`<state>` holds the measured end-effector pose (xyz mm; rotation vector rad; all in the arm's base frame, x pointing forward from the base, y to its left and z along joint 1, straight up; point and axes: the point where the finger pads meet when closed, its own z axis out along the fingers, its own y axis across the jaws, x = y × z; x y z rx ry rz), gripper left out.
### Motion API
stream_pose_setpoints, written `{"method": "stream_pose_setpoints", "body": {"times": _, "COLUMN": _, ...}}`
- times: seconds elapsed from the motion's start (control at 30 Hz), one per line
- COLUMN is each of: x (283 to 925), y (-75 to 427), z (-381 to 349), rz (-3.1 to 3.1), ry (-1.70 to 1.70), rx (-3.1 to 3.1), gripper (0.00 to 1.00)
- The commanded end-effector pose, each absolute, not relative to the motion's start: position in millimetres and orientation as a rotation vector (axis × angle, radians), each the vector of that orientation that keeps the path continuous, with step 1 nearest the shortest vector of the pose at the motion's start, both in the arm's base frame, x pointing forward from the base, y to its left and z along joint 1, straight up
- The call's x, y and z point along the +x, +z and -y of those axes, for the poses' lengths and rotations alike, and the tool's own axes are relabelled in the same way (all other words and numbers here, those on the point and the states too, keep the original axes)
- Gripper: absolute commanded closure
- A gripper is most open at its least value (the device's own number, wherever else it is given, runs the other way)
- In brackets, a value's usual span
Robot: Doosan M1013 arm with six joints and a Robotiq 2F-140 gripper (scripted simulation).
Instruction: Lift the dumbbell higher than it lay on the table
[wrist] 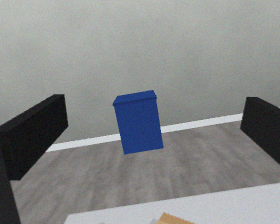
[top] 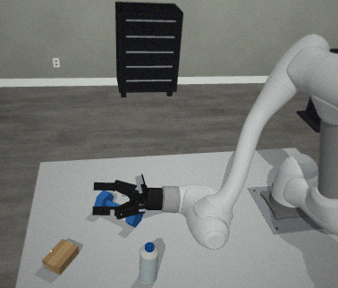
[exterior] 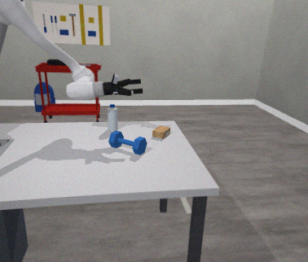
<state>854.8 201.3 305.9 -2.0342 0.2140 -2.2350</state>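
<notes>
A blue dumbbell (exterior: 128, 142) lies flat on the white table, near the middle of its far side; in the top view it shows partly hidden behind the fingers (top: 112, 206). My gripper (exterior: 136, 86) is open and empty. It points out level, well above the table and above the dumbbell. In the top view the gripper (top: 98, 198) appears in front of the dumbbell. The wrist view shows both black fingers spread wide with nothing between them; the dumbbell is not in that view.
A white bottle with a blue cap (exterior: 112, 118) stands near the dumbbell, and a tan wooden block (exterior: 161, 132) lies beside it. A blue box (wrist: 138, 121) stands on the floor beyond the table. A red cart (exterior: 67, 91) and a black drawer cabinet (top: 147, 46) stand by the walls.
</notes>
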Motion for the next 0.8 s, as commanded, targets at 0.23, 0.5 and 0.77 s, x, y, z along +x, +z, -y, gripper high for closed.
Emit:
{"method": "stream_pose_setpoints", "body": {"times": 0.23, "x": 855.0, "y": 307.1, "z": -201.3, "rz": -0.215, "ry": -2.236, "rx": -2.032, "gripper": 0.0}}
{"method": "stream_pose_setpoints", "body": {"times": 0.5, "x": 855.0, "y": 307.1, "z": -201.3, "rz": -0.215, "ry": -2.236, "rx": -2.032, "gripper": 0.0}}
{"method": "stream_pose_setpoints", "body": {"times": 0.77, "x": 861.7, "y": 302.2, "z": -202.0, "rz": -0.207, "ry": -2.196, "rx": -2.067, "gripper": 0.0}}
